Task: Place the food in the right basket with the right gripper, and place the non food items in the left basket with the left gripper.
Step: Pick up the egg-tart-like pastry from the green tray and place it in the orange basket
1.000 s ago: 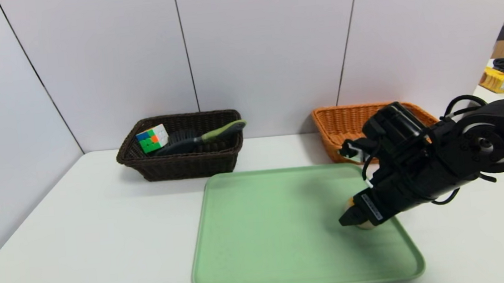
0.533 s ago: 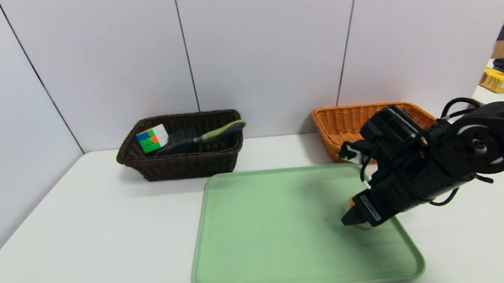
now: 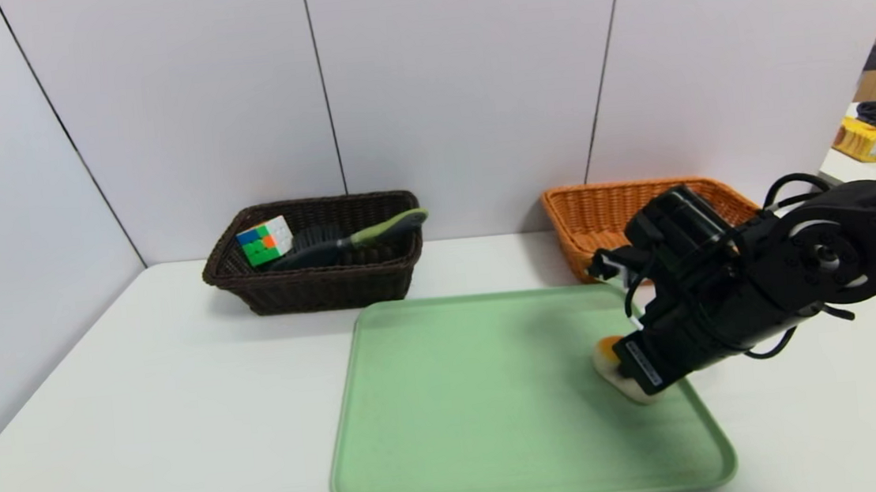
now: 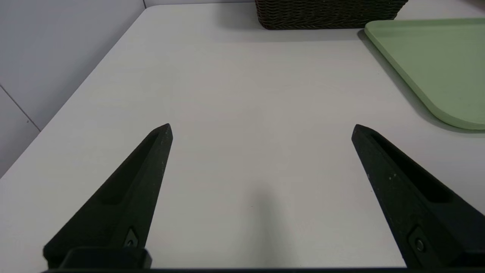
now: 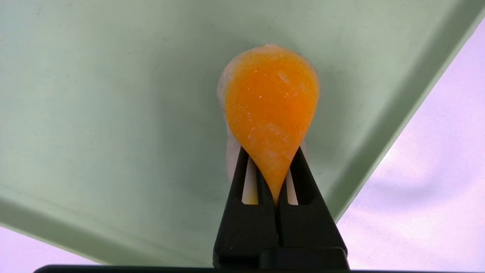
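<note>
right gripper: angled down over green tray, clamped on bun | left gripper: low over worktop, jaws wide apart

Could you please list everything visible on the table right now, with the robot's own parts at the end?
bun: 1, off-white with orange top, over the tray's right edge, pinched in the right gripper
puzzle cube: 1, multicoloured, in the dark basket
brush: 1, grey with green handle, in the dark basket
dark basket: 1, brown-black, far left
orange basket: 1, far right
tray: 1, pale green, centre
left gripper: open, above bare table
right gripper: shut on bun
</note>
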Available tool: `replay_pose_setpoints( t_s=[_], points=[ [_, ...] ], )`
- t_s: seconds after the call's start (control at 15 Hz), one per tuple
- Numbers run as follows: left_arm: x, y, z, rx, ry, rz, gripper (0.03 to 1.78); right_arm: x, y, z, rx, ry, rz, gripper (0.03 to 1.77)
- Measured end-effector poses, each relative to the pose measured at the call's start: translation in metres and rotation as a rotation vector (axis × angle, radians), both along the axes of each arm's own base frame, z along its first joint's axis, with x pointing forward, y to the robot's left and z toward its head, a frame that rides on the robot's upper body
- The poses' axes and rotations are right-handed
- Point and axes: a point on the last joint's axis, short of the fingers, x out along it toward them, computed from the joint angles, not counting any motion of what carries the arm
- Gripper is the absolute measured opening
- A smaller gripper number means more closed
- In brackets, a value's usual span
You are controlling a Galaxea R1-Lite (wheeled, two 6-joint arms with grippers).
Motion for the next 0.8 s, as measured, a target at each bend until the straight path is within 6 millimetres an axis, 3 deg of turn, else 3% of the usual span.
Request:
replay_pose_setpoints(
  t_s=[0.4, 0.8],
  points=[
    [0.000, 0.000, 0.000, 0.000, 0.000, 0.000, 1.69, 0.001, -0.002, 0.021, 0.032, -0.067, -0.009, 0.07],
    [0.000, 0.000, 0.000, 0.000, 0.000, 0.000, 1.69, 0.020, -0.005, 0.079, 0.124, -0.279, -0.043, 0.07]
  ],
)
